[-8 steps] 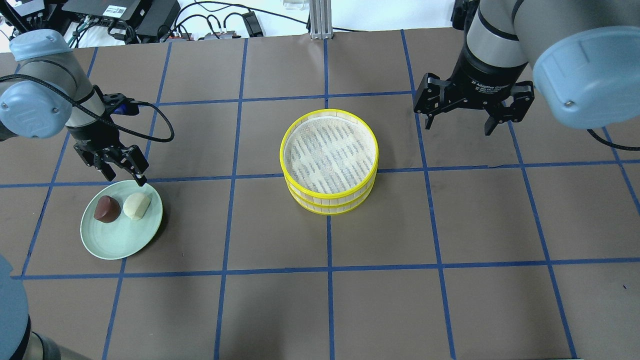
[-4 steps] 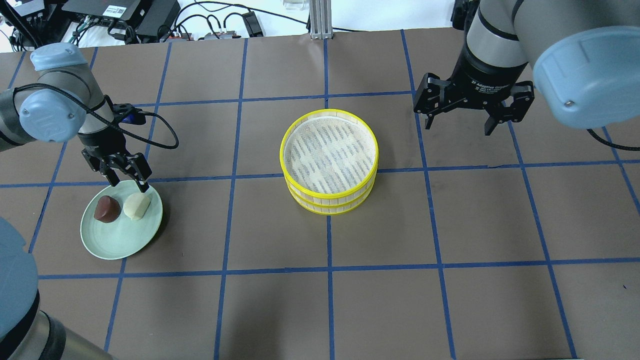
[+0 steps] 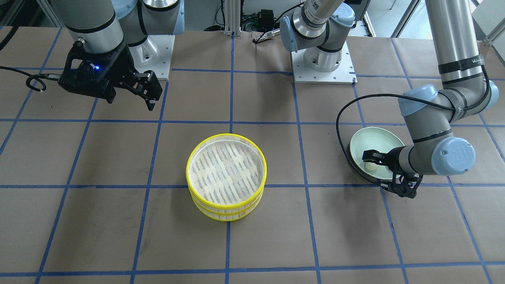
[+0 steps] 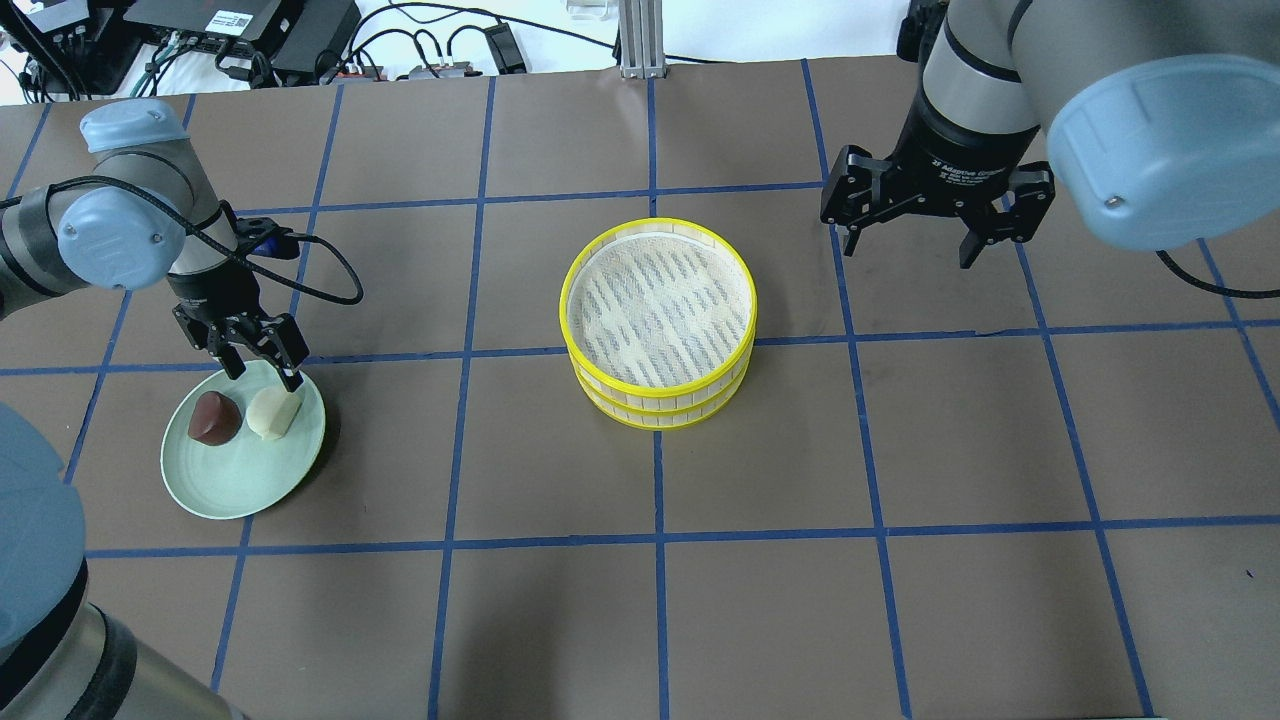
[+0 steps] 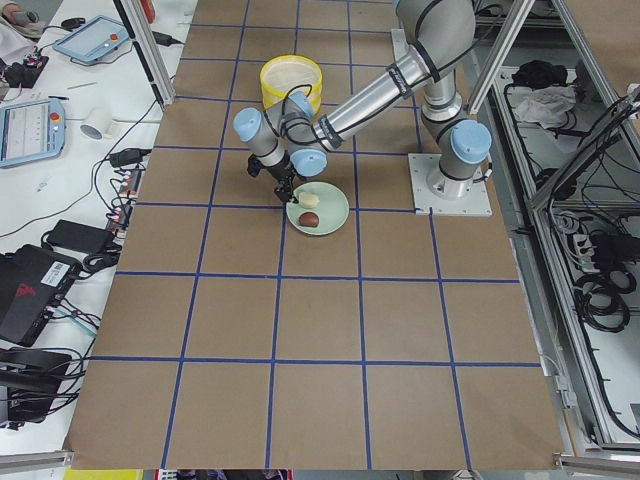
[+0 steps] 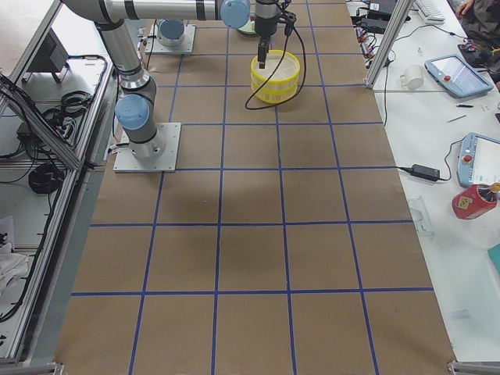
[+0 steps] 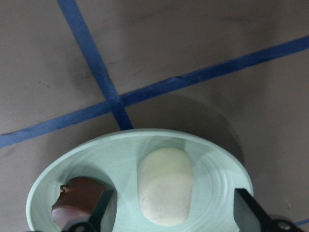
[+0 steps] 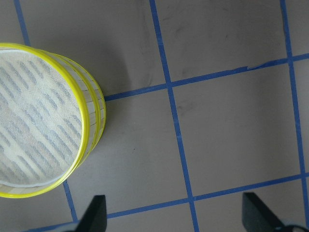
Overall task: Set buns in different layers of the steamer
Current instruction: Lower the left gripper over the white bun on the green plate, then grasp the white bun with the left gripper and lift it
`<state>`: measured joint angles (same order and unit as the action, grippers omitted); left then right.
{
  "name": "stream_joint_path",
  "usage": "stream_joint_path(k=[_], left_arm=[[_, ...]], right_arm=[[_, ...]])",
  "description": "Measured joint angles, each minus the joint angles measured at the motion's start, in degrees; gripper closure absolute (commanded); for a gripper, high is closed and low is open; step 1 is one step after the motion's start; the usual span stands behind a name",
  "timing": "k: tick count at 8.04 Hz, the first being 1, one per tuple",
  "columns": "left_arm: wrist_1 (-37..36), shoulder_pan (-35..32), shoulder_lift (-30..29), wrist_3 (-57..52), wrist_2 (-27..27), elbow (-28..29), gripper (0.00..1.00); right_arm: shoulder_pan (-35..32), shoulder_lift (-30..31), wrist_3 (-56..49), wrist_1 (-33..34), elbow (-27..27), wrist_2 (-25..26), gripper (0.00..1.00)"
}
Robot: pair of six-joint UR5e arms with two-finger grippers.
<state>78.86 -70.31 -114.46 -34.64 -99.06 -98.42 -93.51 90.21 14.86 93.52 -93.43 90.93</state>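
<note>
The cream-white bun (image 4: 273, 412) and the dark brown bun (image 4: 213, 418) lie side by side on a pale green plate (image 4: 243, 485) at the table's left. My left gripper (image 4: 262, 368) is open and hangs low over the plate's far edge, its fingers (image 7: 99, 208) either side of the cream bun (image 7: 165, 192) without touching it. The brown bun (image 7: 79, 200) lies just outside one finger. The two yellow-rimmed steamer layers (image 4: 657, 320) stand stacked and empty at the table's centre. My right gripper (image 4: 908, 255) is open and empty, above the table beyond the steamer's right side (image 8: 43, 121).
The table is brown paper with a blue tape grid (image 4: 655, 530). In the front-facing view my left forearm covers the brown bun, and only the cream bun (image 3: 370, 165) shows on the plate (image 3: 375, 136). Cables and electronics (image 4: 250, 30) lie past the far edge.
My left gripper has moved right and down toward the plate and now stands over the cream bun. My right gripper has shifted slightly away from me. Buns and steamer have not moved.
</note>
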Motion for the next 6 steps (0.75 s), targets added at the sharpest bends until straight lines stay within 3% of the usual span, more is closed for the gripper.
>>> stream_joint_path(k=[5,6], left_arm=[[-0.02,0.00,-1.58,-0.11,-1.27,-0.02,0.15],[-0.02,0.00,-1.78,-0.11,-1.40,-0.02,0.35]], right_arm=[[-3.27,-7.50,6.88,10.52,0.01,-0.02,0.00],[-3.57,-7.92,7.00,11.17,0.09,-0.03,0.00]])
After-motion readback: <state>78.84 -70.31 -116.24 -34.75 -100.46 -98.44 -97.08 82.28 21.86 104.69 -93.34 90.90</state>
